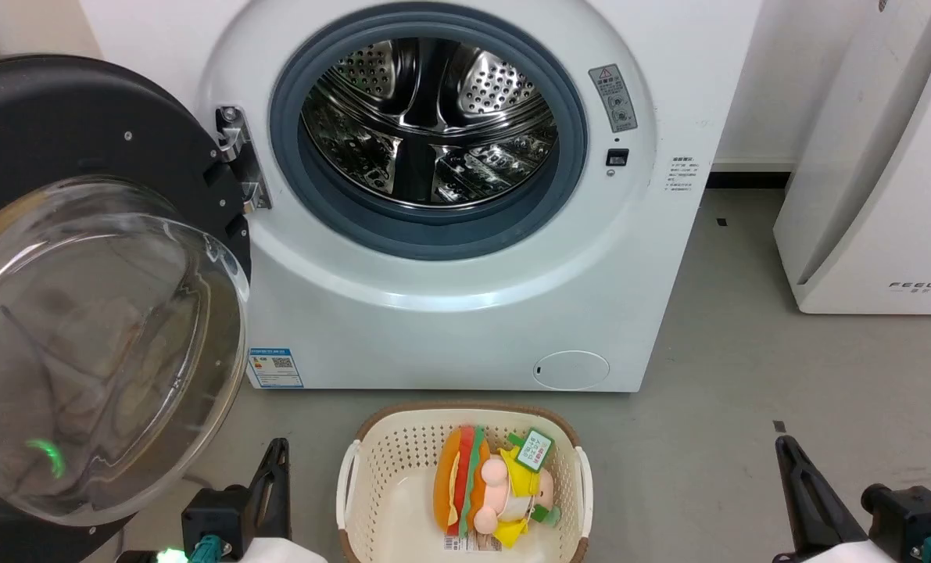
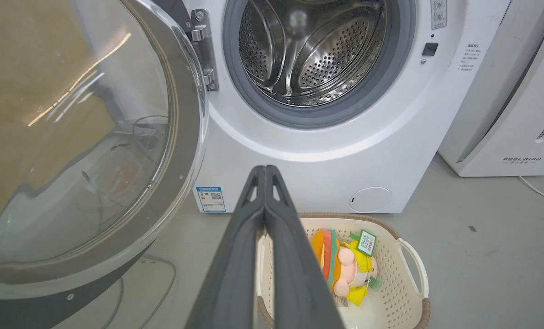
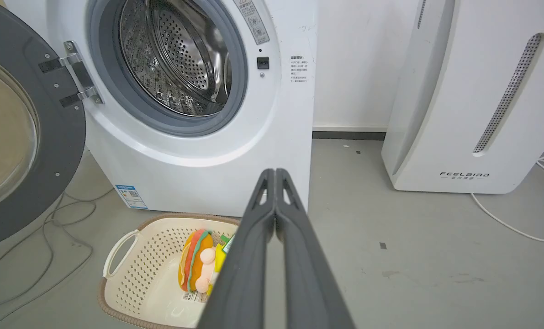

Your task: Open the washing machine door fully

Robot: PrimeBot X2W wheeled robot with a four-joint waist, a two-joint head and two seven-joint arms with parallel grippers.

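Note:
The washing machine point(image 1: 465, 313) is a white front-loader with its steel drum point(image 1: 430, 117) exposed behind a grey gasket. The washing machine door point(image 1: 82, 156) stands swung wide to the left on its hinge point(image 1: 238, 156), black rim and clear domed glass point(image 1: 98, 344) facing me; it also shows as the door point(image 2: 180, 137) and the door point(image 3: 66, 137). My left gripper point(image 1: 277, 450) sits low at the bottom left, shut and empty, apart from the door. In its wrist view the left gripper point(image 2: 265, 168) has fingers pressed together. My right gripper point(image 1: 784, 446), also the right gripper point(image 3: 275, 171), is shut and empty at the bottom right.
A cream laundry basket point(image 1: 371, 453) with a plush burger toy point(image 1: 488, 489) sits on the grey floor in front of the machine, between my arms. A white FEELBIRD appliance point(image 1: 879, 195) stands to the right. Cables point(image 3: 48, 219) lie on the floor under the door.

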